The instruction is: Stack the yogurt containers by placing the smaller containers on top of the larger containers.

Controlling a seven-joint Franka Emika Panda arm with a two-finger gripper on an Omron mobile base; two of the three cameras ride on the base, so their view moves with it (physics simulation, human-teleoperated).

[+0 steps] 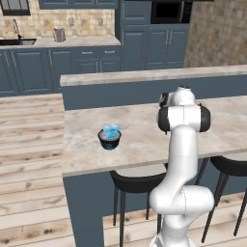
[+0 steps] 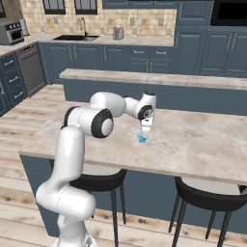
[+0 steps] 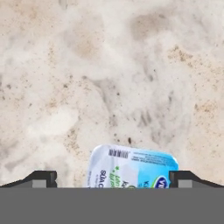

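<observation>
Well off to the hand's left on the worktop (image 1: 144, 140) stands the tub (image 1: 109, 140), dark and round, with one light-blue cup (image 1: 111, 130) already resting on its top. That half of the job looks done: one small cup is stacked.

Directly below the hand (image 2: 144, 134), in the middle of the worktop, lies the second cup (image 2: 142, 139). From the right base view the hand hangs point-down just over it, very close; whether the tips already touch it I cannot tell. In the hand view, that cup's printed lid (image 3: 131, 168) sits between the two dark fingertips (image 3: 43, 178), which stand far apart on either side with a clear gap to the cup at the left edge only. So the hand is spread wide and pinching nothing.

What is left, as I judge it: close on this second cup, lift it, carry it leftward to the tub and set it on the stack. Since the first cup already takes up the tub's top, the second will likely have to sit on that cup, which is a small perch.

Count: one tub, two cups, one of them stacked and one loose.
</observation>
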